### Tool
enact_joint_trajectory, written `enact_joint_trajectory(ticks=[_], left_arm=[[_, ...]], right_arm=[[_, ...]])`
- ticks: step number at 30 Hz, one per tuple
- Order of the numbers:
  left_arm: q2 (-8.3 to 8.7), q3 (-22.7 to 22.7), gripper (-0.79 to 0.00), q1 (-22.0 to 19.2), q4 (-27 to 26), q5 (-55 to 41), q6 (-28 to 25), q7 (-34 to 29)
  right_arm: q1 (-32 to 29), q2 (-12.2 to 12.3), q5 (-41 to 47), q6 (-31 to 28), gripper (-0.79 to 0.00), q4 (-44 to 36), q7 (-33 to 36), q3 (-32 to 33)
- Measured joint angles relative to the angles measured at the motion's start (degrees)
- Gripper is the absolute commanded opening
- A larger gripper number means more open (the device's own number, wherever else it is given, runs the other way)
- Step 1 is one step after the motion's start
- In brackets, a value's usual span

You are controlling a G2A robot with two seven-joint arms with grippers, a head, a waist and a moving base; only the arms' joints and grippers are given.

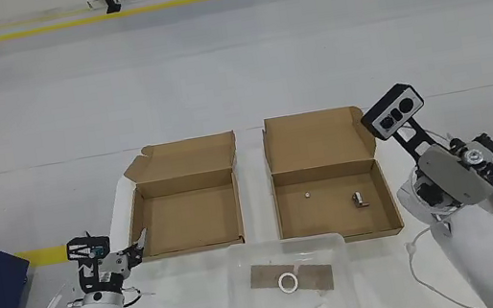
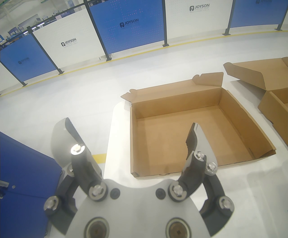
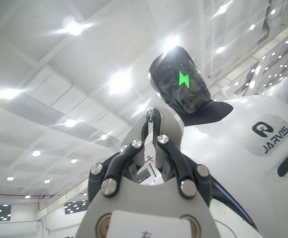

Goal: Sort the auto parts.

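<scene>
Near edge of the worktop (image 1: 181, 291), middle: a clear bin (image 1: 240, 296) serving as the supply container. It holds a flat brown strip (image 1: 314, 274) with a pale ring (image 1: 288, 282) lying flat on it, the one unsorted part visible.

Near-left corner: the left gripper (image 1: 137, 244) hovers low with its fingers spread wide and nothing between them, pointing at the left box.

Off the near-right corner: the right gripper (image 3: 151, 112) is raised well above the worktop and aimed upward. Its fingers are drawn almost together (a small silvery bit sits at the tips, but whether it is a held part cannot be told).

Behind the bin, toward the far edge: two open cardboard boxes side by side, lids folded back.
- The left box (image 1: 189, 219) has a bare floor.
- The right box (image 1: 324, 214) holds a tiny pale piece (image 1: 306, 196) toward its left wall and a small metal bracket (image 1: 361, 199) toward its right wall, the two well apart.

Step in hand, as judged: sorting is partly done, with the ring not yet taken.

Next move, as judged: an open gripper must descend inside the bin's walls, straddle the flat ring's edge and close on it. The ring would then go to a box, probably the empty left one.
</scene>
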Motion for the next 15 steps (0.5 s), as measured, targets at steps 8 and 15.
enact_joint_trajectory(ticks=[8, 15], left_arm=[[0.0, 0.0, 0.0, 0.0, 0.0, 0.0, 0.0, 0.0], [0.0, 0.0, 0.0, 0.0, 0.0, 0.0, 0.0, 0.0]], right_arm=[[0.0, 0.0, 0.4, 0.0, -0.785, 0.0, 0.1, 0.0], [-1.2, 1.4, -15.1, 5.3, -0.785, 0.7, -3.9, 6.1]])
